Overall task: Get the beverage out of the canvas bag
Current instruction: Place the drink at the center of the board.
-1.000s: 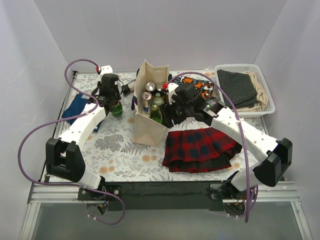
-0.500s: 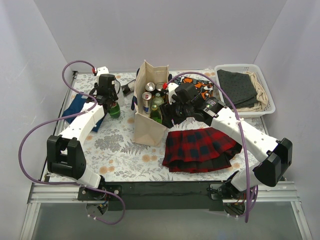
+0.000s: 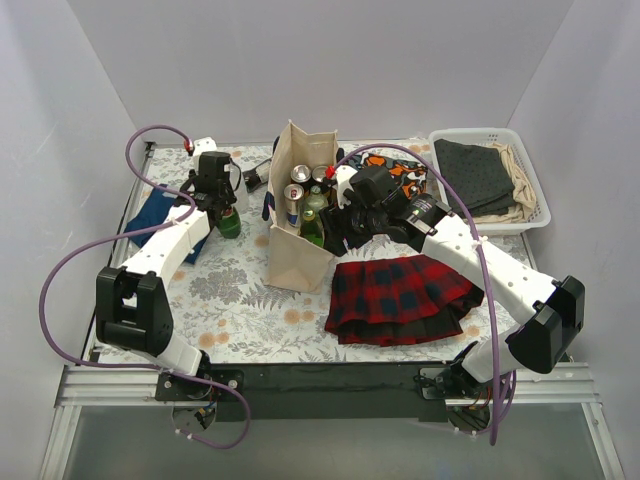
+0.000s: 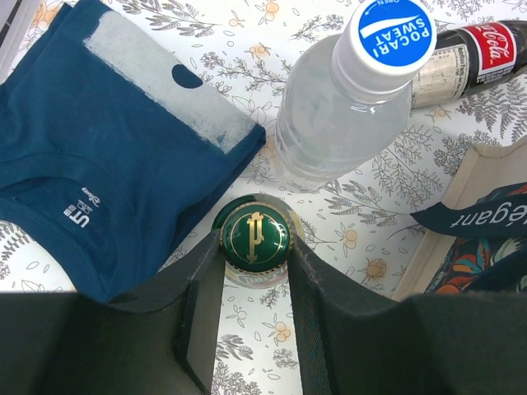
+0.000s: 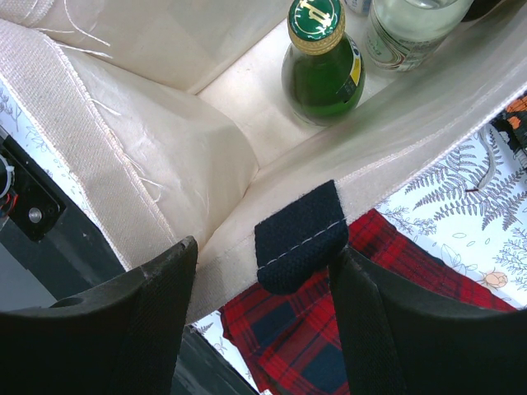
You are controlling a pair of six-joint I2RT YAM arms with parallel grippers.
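Green bottle (image 4: 254,239) stands between the left fingers (image 4: 202,317).

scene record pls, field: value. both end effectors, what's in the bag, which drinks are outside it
left end effector: opening around green bottle at the cap; bottle upright, left of bag
right end effector: open, straddling bag rim at navy strap tab
in bag: second green bottle, clear bottle, cans
outside bag: Pocari bottle upright; cola bottle lying down
other: blue shirt, plaid skirt, basket of clothes
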